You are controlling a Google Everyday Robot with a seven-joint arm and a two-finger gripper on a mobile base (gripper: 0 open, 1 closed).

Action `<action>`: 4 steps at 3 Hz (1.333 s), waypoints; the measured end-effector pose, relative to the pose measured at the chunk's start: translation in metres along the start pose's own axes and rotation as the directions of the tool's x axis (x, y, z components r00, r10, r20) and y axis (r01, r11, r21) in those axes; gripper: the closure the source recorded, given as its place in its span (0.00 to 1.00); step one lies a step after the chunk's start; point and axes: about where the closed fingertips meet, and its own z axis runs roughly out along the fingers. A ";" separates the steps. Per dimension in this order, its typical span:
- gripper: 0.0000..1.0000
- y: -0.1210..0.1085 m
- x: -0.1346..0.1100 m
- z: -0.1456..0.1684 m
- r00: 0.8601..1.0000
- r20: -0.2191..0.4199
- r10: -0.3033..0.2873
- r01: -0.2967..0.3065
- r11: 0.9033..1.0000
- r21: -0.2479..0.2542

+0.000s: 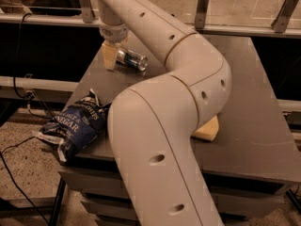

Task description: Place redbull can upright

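The redbull can [132, 60] lies on its side just beside our gripper [112, 55], whose hold we cannot tell, so standing it up is left.

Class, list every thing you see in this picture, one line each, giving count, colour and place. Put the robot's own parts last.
redbull can: one, silver and blue, lying on its side on the table's far left part.
chip bag: one, dark blue, crinkled, at the table's near left edge, partly overhanging.
flat piece: one, pale yellow, on the table, partly hidden by the arm.
table: one, dark grey, middle of the view.
rail: one, grey, along the table's far side.
arm: one, cream, bending from the near front over the table to its far left.
tool: one, tan, at the can's left end.
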 end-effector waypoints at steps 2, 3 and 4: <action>0.97 0.001 0.006 -0.002 1.000 -0.013 -0.001 0.002 1.000 0.001; 1.00 -0.004 0.027 -0.045 0.988 0.130 -0.077 0.083 0.996 -0.045; 1.00 -0.005 0.055 -0.097 0.938 0.323 -0.125 0.158 0.985 -0.076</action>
